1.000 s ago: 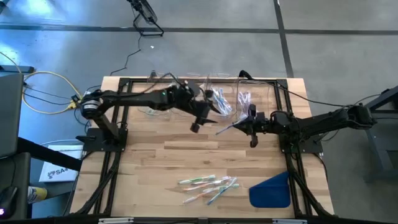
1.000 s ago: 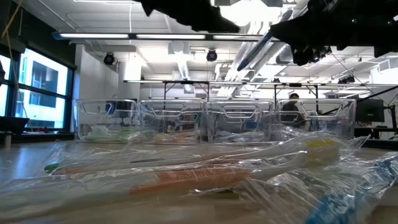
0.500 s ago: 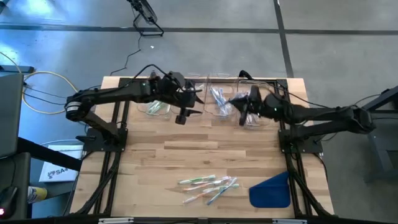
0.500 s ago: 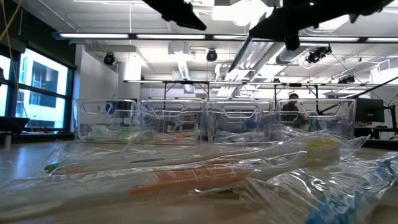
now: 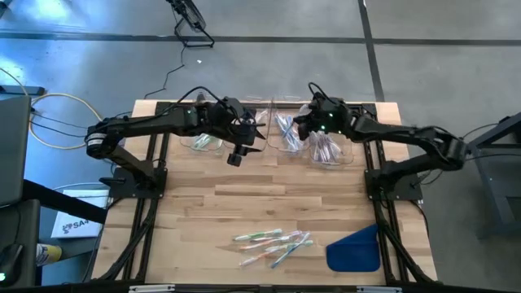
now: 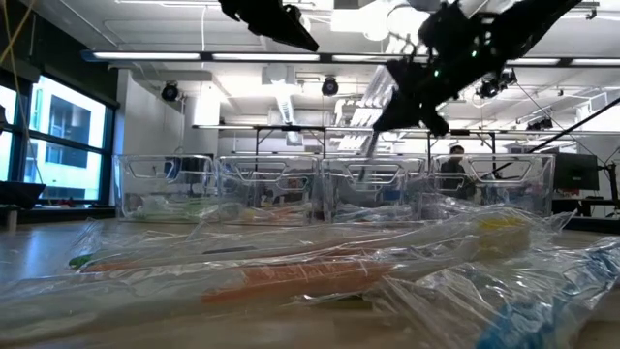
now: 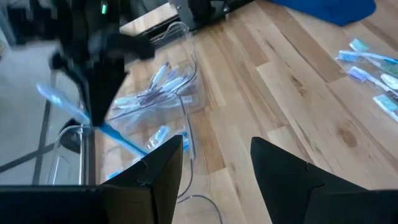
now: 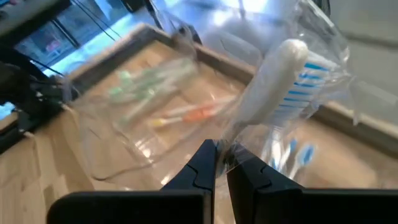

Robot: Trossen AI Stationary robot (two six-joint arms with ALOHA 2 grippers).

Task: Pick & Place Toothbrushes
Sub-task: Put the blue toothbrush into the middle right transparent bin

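Several toothbrushes in clear wrappers lie loose on the wood near the table's near edge. More lie sorted in the clear bins along the far edge. My right gripper is above the bin with blue brushes, shut on a wrapped blue-bristled toothbrush. The left wrist view also shows this gripper, with the brush slanting down from it. My left gripper hangs open and empty just on the near side of the bins; its fingers are partly apart. My right gripper pinches the blue toothbrush between its two fingers, on the white handle and its clear wrapper. The brush is lifted clear, its bristle end standing away from the fingers. In the left wrist view it hangs slanting down over the bin.
A flat blue cloth-like piece lies at the table's near right corner, beside the loose pile. Bare wood stretches between the bins and the pile. The dark frame rails run along both sides of the table.
My right gripper has carried the blue toothbrush from the middle of the table toward the far edge and somewhat left, ending above the bins. My left gripper has drawn back toward the table's left along the near side of the bins, then stayed still.
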